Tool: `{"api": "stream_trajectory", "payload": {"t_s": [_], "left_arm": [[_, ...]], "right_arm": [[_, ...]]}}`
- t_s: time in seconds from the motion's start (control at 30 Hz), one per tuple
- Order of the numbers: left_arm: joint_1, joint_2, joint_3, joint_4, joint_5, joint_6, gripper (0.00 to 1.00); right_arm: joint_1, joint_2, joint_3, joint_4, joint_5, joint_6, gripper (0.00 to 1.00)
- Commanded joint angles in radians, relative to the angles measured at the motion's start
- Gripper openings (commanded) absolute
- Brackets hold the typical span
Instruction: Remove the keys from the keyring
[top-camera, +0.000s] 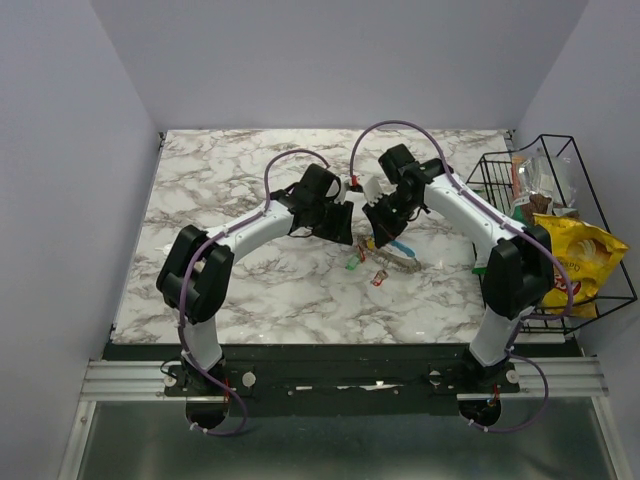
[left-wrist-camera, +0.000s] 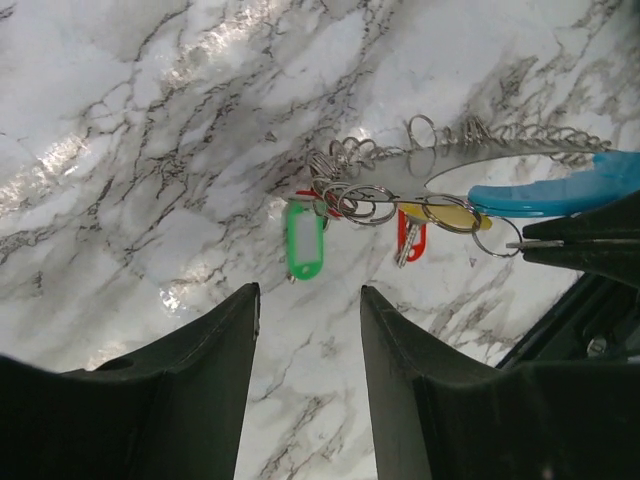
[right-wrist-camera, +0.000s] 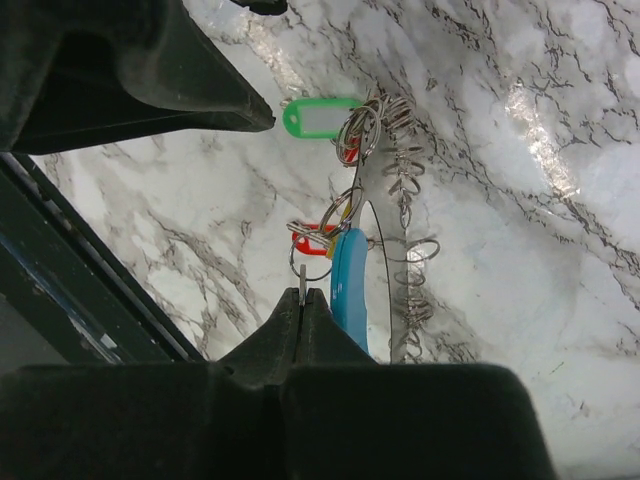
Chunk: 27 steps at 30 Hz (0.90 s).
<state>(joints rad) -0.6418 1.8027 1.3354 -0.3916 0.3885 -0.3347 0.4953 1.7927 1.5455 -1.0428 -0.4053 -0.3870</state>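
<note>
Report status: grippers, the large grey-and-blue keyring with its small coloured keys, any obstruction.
Left gripper open, facing green-headed key. Right gripper shut on small metal ring beside blue handle. Red-headed key also on large grey metal keyring. Nothing in the way.

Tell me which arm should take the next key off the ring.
Left. The left tool is open and empty, aimed at the green key on the keyring. The right tool is shut on a small ring beside the blue part, so it looks busy steadying things.

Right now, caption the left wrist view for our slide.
Open left gripper faces coloured keys on the keyring; shut right gripper at its blue end.
</note>
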Motion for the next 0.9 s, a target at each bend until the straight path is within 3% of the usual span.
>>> {"api": "stream_trajectory", "payload": {"t_s": [0.0, 0.4, 0.87], "left_arm": [[-0.225, -0.01, 0.142, 0.283, 0.23, 0.257, 0.54], [-0.219, 0.009, 0.148, 0.307, 0.288, 0.2, 0.54], [-0.22, 0.02, 0.13, 0.326, 0.273, 0.191, 0.54]], "right_arm": [[0.094, 0.111, -0.001, 0.099, -0.136, -0.125, 0.01], [0.094, 0.085, -0.114, 0.133, -0.102, -0.139, 0.01], [0.094, 0.191, 0.019, 0.095, -0.135, -0.15, 0.01]]}}
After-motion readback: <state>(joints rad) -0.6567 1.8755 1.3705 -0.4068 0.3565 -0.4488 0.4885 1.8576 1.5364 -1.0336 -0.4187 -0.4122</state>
